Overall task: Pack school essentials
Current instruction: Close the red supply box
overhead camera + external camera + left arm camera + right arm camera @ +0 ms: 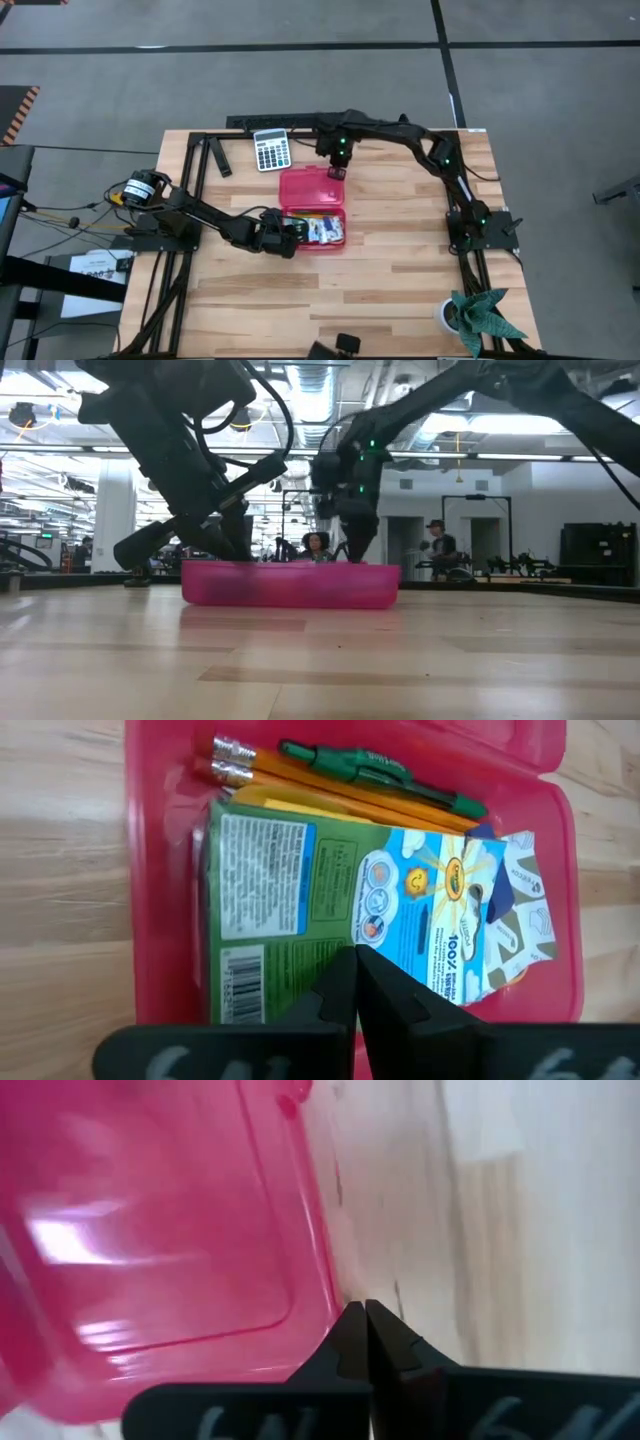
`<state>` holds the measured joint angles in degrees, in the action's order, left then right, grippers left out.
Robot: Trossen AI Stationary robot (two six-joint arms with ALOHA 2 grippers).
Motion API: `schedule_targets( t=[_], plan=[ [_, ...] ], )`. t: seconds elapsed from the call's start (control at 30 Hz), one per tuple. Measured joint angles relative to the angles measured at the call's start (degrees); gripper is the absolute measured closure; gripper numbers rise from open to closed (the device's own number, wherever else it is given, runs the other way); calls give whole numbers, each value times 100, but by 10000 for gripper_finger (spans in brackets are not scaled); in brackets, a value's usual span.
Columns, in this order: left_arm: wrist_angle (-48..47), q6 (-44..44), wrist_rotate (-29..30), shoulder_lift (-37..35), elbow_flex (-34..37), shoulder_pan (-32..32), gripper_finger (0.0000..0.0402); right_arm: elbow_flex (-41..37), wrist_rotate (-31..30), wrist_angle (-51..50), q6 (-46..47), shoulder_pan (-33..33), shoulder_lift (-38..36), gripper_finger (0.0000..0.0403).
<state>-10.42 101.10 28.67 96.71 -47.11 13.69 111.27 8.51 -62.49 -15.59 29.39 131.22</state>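
Wooden surface [400, 270] in a big hall, with people far off behind it in the low view, too small to make out. Red case [313, 208] open near the middle, lid half toward 12 o'clock, filled half toward 6 o'clock. Grey calculator [271, 150] lying at 11 o'clock from the case, keys too small to read.

Inside the filled half: green-and-white packet [300, 910] lying flat with a barcode, tiny print too small to read, a sun picture and the words "100%" in blue. Second packet [525, 925] peeking out beside it, printed with small shapes, partly hidden. Two yellow pencils [300, 772] with silver ends and a green pen [380, 770] along the case wall, pen writing too blurred to read. Small dark blue piece [495, 895] on top of the packets, hard to tell what. Scissors not to be found, maybe hidden under the packets.

Left pincer [356, 982] shut tight, holding nothing, right over the green packet at 9 o'clock of the case. Right pincer [365, 1342] shut tight too, holding nothing, at the lid's edge [320, 1230] at 12 o'clock; touching or not, cannot tell.
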Motion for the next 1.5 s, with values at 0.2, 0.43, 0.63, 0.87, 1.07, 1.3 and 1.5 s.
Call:
schedule_targets(
  t=[0.2,0.43,0.63,0.87,1.07,1.3,1.5],
  plan=[
    [-61,4,8,-2,0,0,401,8,7,-20,-81,-200,-528,400],
    [-74,4,42,-2,0,0,401,16,44,-139,52,-569,-1153,401],
    [-85,6,155,-2,0,0,401,19,29,-357,243,-1070,-1383,400],
    [-74,7,257,-7,0,0,401,26,90,-502,501,-1590,-1472,400],
    [-85,11,404,2,2,-9,401,-97,297,-476,767,-2021,-1485,400],
    [137,-122,264,-87,8,9,401,-432,245,-153,812,-2484,-1465,398],
    [224,-898,-1000,-711,-311,21,401,-475,232,-95,828,-2501,-1465,401]
  ],
)
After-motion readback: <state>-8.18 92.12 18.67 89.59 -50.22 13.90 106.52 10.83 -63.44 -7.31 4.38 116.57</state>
